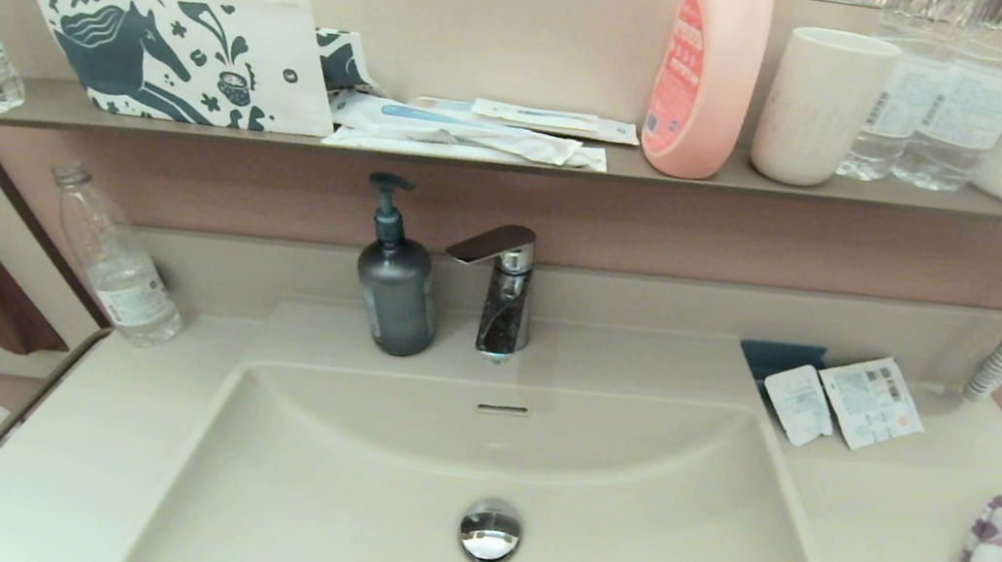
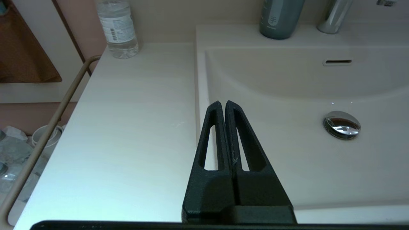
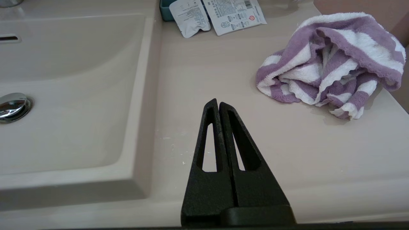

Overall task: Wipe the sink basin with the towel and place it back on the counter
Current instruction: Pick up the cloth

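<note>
While the towel (image 3: 329,64) lies bunched on the counter (image 3: 223,95) right of the sink basin (image 1: 392,501), the right gripper (image 3: 218,103) hovers nearby, jaws closed and empty; it should open wide and pinch a thick fold. Left gripper (image 2: 222,104) idles, closed too.

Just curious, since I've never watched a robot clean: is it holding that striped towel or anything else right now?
Nothing is held. The left gripper and right gripper are both shut and empty. The towel lies bunched on the counter, untouched.
</note>
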Robot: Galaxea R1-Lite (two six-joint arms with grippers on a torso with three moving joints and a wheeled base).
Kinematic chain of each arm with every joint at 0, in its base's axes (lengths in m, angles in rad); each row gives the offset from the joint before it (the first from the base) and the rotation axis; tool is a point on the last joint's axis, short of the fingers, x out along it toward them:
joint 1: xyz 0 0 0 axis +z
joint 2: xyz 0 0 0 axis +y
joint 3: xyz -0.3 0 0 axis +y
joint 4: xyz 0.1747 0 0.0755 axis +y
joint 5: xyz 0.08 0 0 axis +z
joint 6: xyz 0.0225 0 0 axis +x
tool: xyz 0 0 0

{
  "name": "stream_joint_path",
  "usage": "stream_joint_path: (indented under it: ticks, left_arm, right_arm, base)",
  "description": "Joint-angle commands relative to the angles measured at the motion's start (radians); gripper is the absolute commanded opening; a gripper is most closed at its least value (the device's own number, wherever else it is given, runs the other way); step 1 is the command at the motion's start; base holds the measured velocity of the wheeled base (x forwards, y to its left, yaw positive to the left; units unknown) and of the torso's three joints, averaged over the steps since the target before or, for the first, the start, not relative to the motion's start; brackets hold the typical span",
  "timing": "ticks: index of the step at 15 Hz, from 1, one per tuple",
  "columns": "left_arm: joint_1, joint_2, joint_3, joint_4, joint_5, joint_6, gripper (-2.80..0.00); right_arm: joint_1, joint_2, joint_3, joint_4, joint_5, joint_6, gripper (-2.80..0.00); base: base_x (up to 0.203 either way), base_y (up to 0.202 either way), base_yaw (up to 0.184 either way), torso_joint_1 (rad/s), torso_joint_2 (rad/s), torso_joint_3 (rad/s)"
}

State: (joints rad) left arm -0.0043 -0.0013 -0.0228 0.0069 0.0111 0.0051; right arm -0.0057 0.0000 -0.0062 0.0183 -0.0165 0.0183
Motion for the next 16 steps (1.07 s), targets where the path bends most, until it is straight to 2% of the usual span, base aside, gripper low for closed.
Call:
stream_joint_path:
  ticks: [1,10,13,16]
  left_arm:
    - [0.000,0.001,0.011,-0.001,0.000,0.004,-2.80]
    - [0.000,0.001,0.021,-0.010,-0.008,-0.001,-2.80]
    - [0.000,0.001,0.021,-0.012,-0.008,-0.002,-2.80]
    - [0.000,0.001,0.021,-0.012,-0.008,-0.002,-2.80]
  right_arm:
    - [0.000,0.000,0.000,0.000,0.000,0.000,-2.80]
    - [0.000,0.000,-0.013,0.004,-0.003,-0.005,-2.80]
    - [0.003,0.055,-0.173,0.049,0.000,-0.006,-2.80]
    - [0.011,0.283,-0.349,0.083,-0.014,-0.006,-2.80]
  base:
    - [0.000,0.000,0.000,0.000,0.00,0.000]
    - [0.000,0.000,0.000,0.000,0.00,0.000]
    - [0.000,0.000,0.000,0.000,0.00,0.000]
    - [0.000,0.000,0.000,0.000,0.00,0.000]
